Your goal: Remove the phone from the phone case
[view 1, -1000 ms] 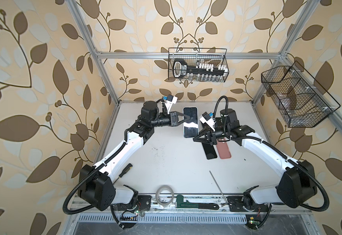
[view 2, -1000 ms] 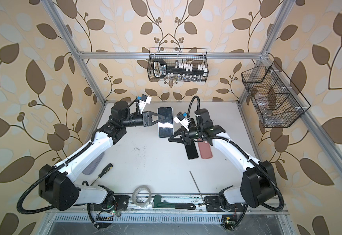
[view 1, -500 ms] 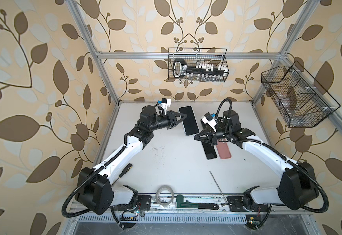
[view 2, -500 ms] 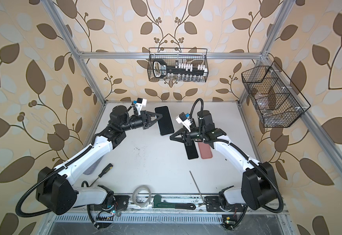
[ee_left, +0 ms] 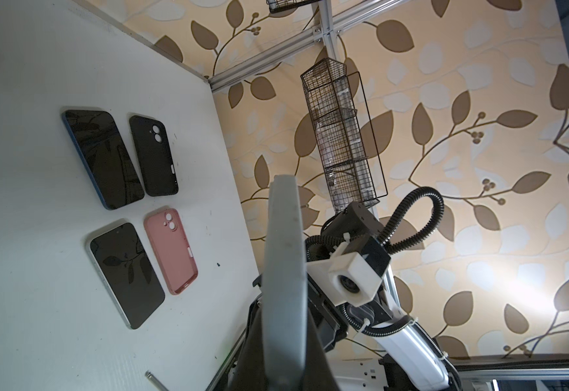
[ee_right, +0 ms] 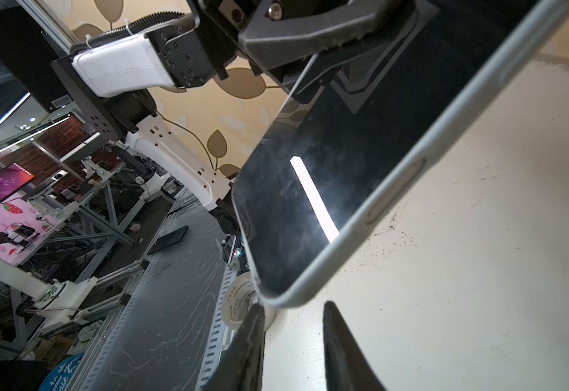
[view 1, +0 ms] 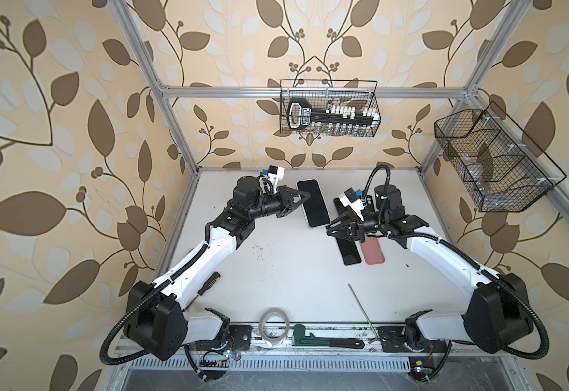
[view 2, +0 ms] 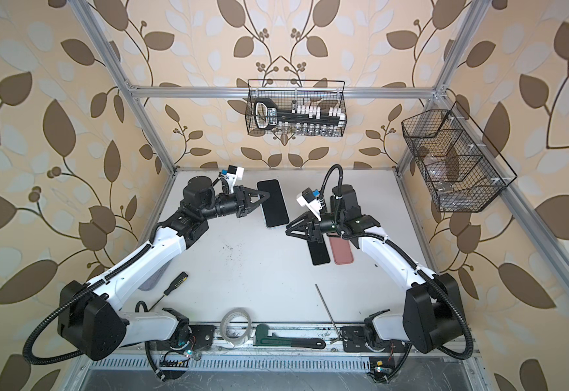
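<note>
**While your left claw grips the phone aloft, your right claw stands parted beside it**

Where your white bench (view 1: 276, 270) runs toward the back wall, both of your arms reach in over it. Your left claw (view 1: 307, 198) is clenched on one long edge of the black-screened phone with the pale grey rim (view 1: 315, 208). It holds that phone clear of the bench, tilted, near the back. Whether the grey rim is a case or the phone's own frame, you cannot tell from these views. Your right claw (view 1: 329, 232) sits just beside the phone's near end. Its two fingers (ee_right: 340, 342) are apart, with nothing between them. Around and below that claw, four smaller things lie flat on the bench in two pairs. One pair is a blue-edged phone (ee_left: 105, 159) beside a black soft case (ee_left: 154, 155). The other is a silver-edged phone (ee_left: 125, 274) beside a pink soft case (ee_left: 171, 250), which lies open side up.
</note>
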Robot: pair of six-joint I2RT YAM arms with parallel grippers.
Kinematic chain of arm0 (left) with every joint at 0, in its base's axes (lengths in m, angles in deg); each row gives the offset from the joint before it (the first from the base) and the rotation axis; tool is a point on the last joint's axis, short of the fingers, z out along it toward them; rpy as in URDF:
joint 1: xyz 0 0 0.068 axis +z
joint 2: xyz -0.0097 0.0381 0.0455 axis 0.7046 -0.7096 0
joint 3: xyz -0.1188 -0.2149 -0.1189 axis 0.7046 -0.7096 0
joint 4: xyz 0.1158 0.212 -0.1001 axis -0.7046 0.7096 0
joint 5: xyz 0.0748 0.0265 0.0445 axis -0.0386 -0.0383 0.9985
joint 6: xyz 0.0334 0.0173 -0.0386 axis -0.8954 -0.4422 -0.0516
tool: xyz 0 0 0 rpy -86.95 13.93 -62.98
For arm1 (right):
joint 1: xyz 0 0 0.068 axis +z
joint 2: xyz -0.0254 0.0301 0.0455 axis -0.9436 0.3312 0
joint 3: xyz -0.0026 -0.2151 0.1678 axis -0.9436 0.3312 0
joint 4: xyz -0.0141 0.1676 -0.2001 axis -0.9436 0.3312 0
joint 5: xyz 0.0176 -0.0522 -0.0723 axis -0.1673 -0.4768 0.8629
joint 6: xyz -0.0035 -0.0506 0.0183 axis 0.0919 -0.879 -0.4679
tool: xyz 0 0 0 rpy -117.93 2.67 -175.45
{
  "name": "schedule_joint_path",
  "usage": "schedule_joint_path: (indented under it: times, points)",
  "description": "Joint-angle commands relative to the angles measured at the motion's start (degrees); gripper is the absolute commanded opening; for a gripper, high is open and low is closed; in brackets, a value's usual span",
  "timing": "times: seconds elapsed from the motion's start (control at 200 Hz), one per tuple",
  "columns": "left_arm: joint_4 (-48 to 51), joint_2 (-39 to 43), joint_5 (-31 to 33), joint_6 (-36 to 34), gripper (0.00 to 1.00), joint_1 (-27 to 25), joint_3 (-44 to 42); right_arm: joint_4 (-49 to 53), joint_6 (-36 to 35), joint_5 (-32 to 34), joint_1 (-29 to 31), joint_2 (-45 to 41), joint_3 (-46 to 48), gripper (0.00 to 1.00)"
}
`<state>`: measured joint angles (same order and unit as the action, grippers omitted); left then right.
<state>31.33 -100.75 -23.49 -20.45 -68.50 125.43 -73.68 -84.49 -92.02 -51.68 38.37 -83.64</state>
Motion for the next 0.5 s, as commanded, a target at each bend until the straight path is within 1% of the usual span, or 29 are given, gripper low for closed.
schedule_joint_path:
  times: [0.0,0.145,0.29,0.375,0.495]
  points:
    - [-1.3,1.4,-3.9,-5.9,0.0,-0.6,5.1,6.6,-5.5,-3.5,-0.2,-0.8,-2.5,0.33]
    - [-0.7,-0.2,-7.9,-8.6,0.0,-0.6,6.8,9.0,-6.9,-5.5,-0.1,0.1,-4.2,0.33]
    - [0.1,-0.6,-10.2,-11.4,0.0,-0.6,7.2,12.6,-9.3,-5.2,0.7,0.6,-6.5,0.32]
    - [1.9,-0.6,-10.9,-13.4,0.0,-0.6,7.7,15.5,-10.9,-3.7,1.4,1.1,-8.1,0.32]
    - [2.3,-0.5,-11.6,-14.2,0.0,-0.6,8.0,19.4,-13.7,-2.9,2.3,2.5,-10.5,0.32]
